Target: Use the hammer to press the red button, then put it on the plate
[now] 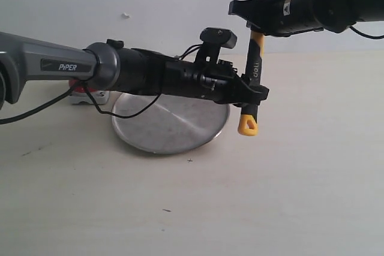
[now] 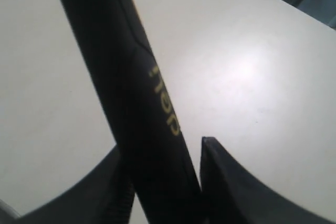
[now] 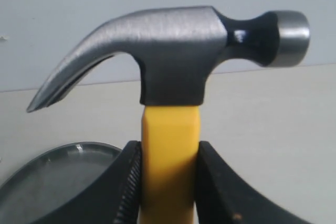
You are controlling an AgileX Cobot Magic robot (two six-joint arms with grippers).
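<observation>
Yellow-black hammer [image 1: 256, 58] near-upright | R gripper [image 3: 168, 182] pinches neck | L gripper [image 2: 165, 187] pinches lower handle

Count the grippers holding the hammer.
2. The left gripper clamps the hammer on its black handle above the yellow loop; the right gripper clamps the yellow neck under the head.

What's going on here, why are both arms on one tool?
Both grippers are shut on the hammer, which is upright in the air, head up and yellow loop down. The right gripper clamps the yellow neck just under the head. The left gripper clamps the black grip lower down. It looks like a handover, but the direction cannot be told. The hammer hangs beside the plate, not on it. The red button sits mostly hidden behind the left arm.
</observation>
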